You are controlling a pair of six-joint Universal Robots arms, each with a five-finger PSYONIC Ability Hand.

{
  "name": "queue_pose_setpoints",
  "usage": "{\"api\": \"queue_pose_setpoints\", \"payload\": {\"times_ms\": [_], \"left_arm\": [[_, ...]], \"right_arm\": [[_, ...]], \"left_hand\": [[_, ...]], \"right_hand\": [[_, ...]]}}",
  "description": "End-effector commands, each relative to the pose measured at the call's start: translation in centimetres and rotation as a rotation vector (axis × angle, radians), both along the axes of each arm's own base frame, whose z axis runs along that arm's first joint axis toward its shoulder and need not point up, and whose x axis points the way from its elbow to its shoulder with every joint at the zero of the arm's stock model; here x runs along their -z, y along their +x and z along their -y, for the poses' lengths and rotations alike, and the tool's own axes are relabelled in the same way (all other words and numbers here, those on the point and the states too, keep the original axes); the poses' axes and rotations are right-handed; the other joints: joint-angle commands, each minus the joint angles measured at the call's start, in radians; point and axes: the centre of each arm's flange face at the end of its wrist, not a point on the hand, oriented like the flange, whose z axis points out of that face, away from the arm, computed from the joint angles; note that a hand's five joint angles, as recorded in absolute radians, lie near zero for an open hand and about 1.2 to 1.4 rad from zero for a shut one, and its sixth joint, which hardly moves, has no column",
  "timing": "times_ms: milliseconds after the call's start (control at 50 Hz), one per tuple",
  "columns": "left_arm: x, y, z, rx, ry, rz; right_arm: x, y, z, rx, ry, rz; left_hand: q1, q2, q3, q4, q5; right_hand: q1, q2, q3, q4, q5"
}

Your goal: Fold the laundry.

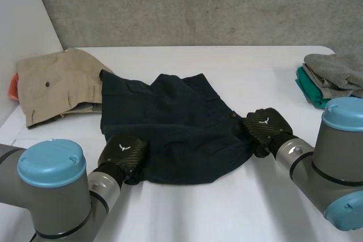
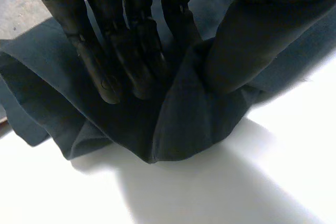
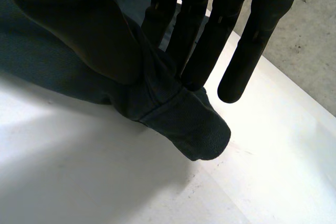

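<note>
Dark navy shorts (image 1: 170, 128) lie spread in the middle of the white table (image 1: 227, 208). My left hand (image 1: 122, 154) is at their near left corner. In the left wrist view its fingers (image 2: 131, 51) and thumb (image 2: 247, 40) pinch a fold of the navy cloth (image 2: 178, 124). My right hand (image 1: 265, 128) is at the near right edge of the shorts. Its thumb (image 3: 89, 30) and fingers (image 3: 205, 40) pinch a corner of the cloth (image 3: 184, 119), which sticks out past the fingertips.
Folded khaki shorts (image 1: 57, 83) lie at the far left over something orange (image 1: 12, 88). A stack of grey (image 1: 334, 72) and green (image 1: 309, 89) clothes sits at the far right. A grey concrete wall (image 1: 198, 4) stands behind the table.
</note>
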Motion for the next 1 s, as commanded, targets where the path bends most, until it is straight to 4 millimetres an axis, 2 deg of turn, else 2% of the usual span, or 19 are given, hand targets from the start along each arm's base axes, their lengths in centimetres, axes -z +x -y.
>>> {"api": "queue_pose_setpoints", "payload": {"times_ms": [20,120,140,220,240,300,320,400,480,640,720,780,840,880,920,940,960,980,1000], "left_arm": [[-1.5,-0.2,-0.2,0.019,-0.061,-0.007],[-5.8,0.3,-1.3,0.029,-0.141,-0.053],[-7.4,0.6,-1.8,0.031,-0.159,-0.069],[-11.8,1.4,-3.7,0.048,-0.204,-0.108],[-12.7,1.5,-4.1,0.057,-0.216,-0.118],[-16.4,1.9,-5.3,0.098,-0.272,-0.167],[-17.5,2.0,-5.6,0.110,-0.294,-0.183],[-20.7,2.2,-6.2,0.136,-0.370,-0.231],[-21.2,1.9,-5.5,0.133,-0.377,-0.234],[-14.7,-0.7,-1.7,0.135,-0.185,-0.106],[-11.1,-2.9,1.7,0.144,-0.147,-0.049],[-10.1,-4.7,4.7,0.152,-0.217,-0.033],[-11.6,-6.6,7.7,0.163,-0.385,-0.029],[-15.0,-7.6,9.9,0.146,-0.587,-0.043],[-17.8,-8.1,11.1,0.127,-0.738,-0.071],[-21.7,-8.4,11.9,0.087,-0.922,-0.132],[-23.6,-8.3,12.1,0.067,-1.006,-0.173],[-24.5,-8.3,12.2,0.056,-1.051,-0.199],[-27.0,-8.0,12.1,0.026,-1.155,-0.263]], "right_arm": [[-1.4,-0.2,-0.7,-0.011,0.008,-0.020],[-4.1,-1.0,-1.4,-0.027,-0.026,-0.084],[-5.9,-1.4,-2.0,-0.039,-0.063,-0.121],[-10.1,-2.1,-3.7,-0.065,-0.161,-0.182],[-12.5,-2.4,-4.5,-0.068,-0.221,-0.193],[-16.4,-2.9,-5.9,-0.059,-0.319,-0.183],[-18.5,-3.2,-6.7,-0.045,-0.370,-0.168],[-22.1,-3.9,-8.3,-0.022,-0.444,-0.148],[-21.2,-4.1,-7.8,-0.022,-0.386,-0.169],[-14.9,-2.9,-4.5,-0.055,-0.156,-0.251],[-11.6,-2.3,-2.4,-0.060,-0.057,-0.283],[-9.9,-1.6,0.4,-0.018,-0.066,-0.303],[-10.5,-0.9,4.1,0.067,-0.204,-0.281],[-11.8,-0.5,5.5,0.098,-0.290,-0.251],[-15.1,0.1,7.6,0.152,-0.488,-0.173],[-16.5,0.4,8.1,0.168,-0.563,-0.140],[-19.6,0.9,9.1,0.199,-0.732,-0.054],[-20.7,1.1,9.3,0.209,-0.794,-0.021],[-22.2,1.3,9.5,0.224,-0.885,0.029]], "left_hand": [[0.257,0.230,0.235,0.227,0.253],[0.257,0.230,0.235,0.227,0.253],[0.257,0.230,0.235,0.227,0.253],[0.257,0.230,0.235,0.227,0.253],[0.257,0.230,0.235,0.227,0.253],[0.257,0.230,0.235,0.227,0.253],[0.257,0.230,0.235,0.227,0.253],[0.257,0.230,0.235,0.227,0.253],[0.257,0.230,0.235,0.227,0.253],[0.257,0.230,0.235,0.227,0.253],[0.257,0.230,0.235,0.227,0.253],[0.257,0.230,0.235,0.227,0.253],[0.257,0.230,0.235,0.227,0.253],[0.257,0.230,0.235,0.227,0.253],[0.257,0.230,0.235,0.227,0.253],[0.257,0.230,0.235,0.227,0.253],[0.257,0.230,0.235,0.227,0.253],[0.257,0.230,0.235,0.227,0.253],[0.257,0.230,0.235,0.227,0.253]], "right_hand": [[0.288,0.228,0.208,0.200,0.226],[0.288,0.228,0.208,0.200,0.226],[0.288,0.228,0.208,0.200,0.226],[0.288,0.228,0.208,0.200,0.226],[0.288,0.228,0.208,0.200,0.226],[0.288,0.228,0.208,0.200,0.226],[0.288,0.228,0.208,0.200,0.226],[0.288,0.228,0.208,0.200,0.226],[0.288,0.228,0.208,0.200,0.226],[0.288,0.228,0.208,0.200,0.226],[0.288,0.228,0.208,0.200,0.226],[0.288,0.228,0.208,0.200,0.226],[0.288,0.228,0.208,0.200,0.226],[0.288,0.228,0.208,0.200,0.226],[0.288,0.228,0.208,0.200,0.226],[0.288,0.228,0.208,0.200,0.226],[0.288,0.228,0.208,0.200,0.226],[0.288,0.228,0.208,0.200,0.226],[0.288,0.228,0.208,0.200,0.226]]}}
